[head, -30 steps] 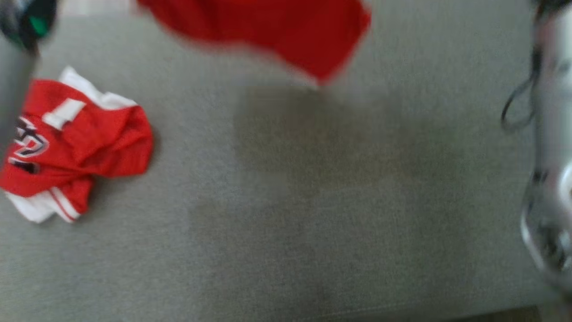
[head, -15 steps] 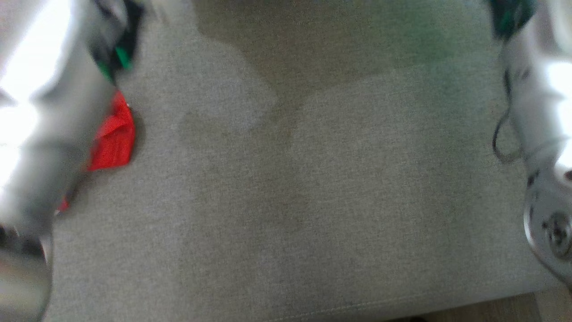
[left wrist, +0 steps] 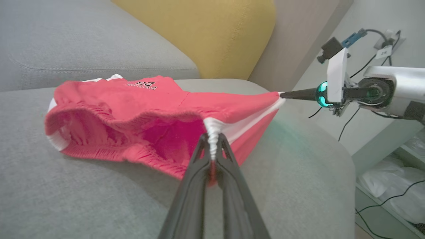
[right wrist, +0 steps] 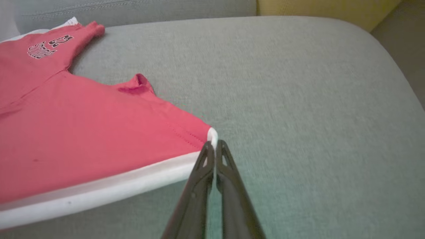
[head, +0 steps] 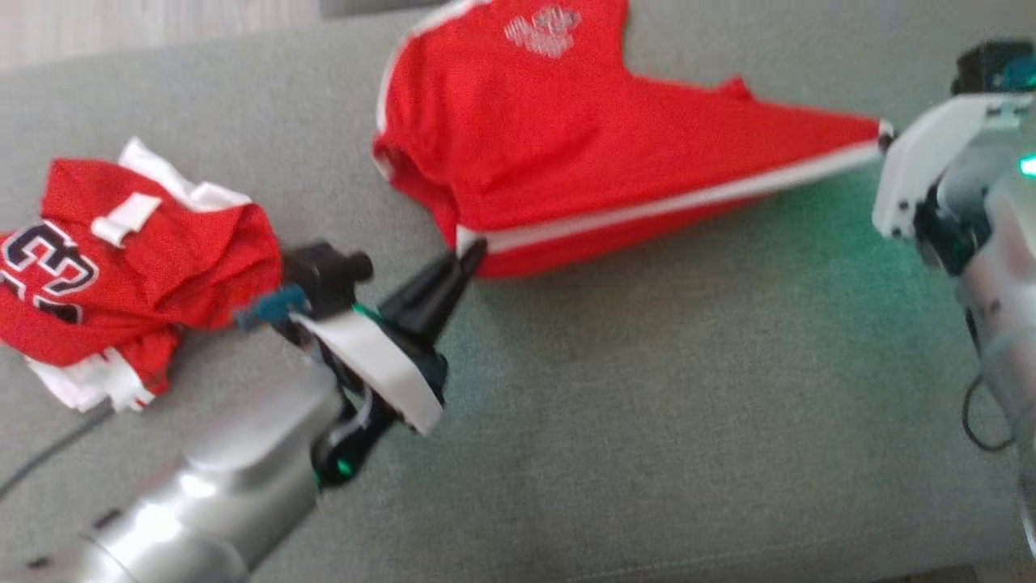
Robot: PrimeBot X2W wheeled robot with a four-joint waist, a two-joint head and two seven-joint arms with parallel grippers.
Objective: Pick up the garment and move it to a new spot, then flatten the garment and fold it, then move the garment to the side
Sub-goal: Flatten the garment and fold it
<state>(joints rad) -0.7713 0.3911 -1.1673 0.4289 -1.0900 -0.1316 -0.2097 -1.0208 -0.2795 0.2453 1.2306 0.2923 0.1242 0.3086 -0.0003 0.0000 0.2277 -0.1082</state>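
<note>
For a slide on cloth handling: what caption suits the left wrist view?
Left gripper pinches the red garment by its white stripe while the right gripper holds the far corner.

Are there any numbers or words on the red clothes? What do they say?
"23": big dark digits with white edges on the crumpled red jersey. Folds hide part, so I am not sure.
Small print on the red shorts: two digits over a line of words, "23" and "BULLS".
White tag on the wall: too small to read.
</note>
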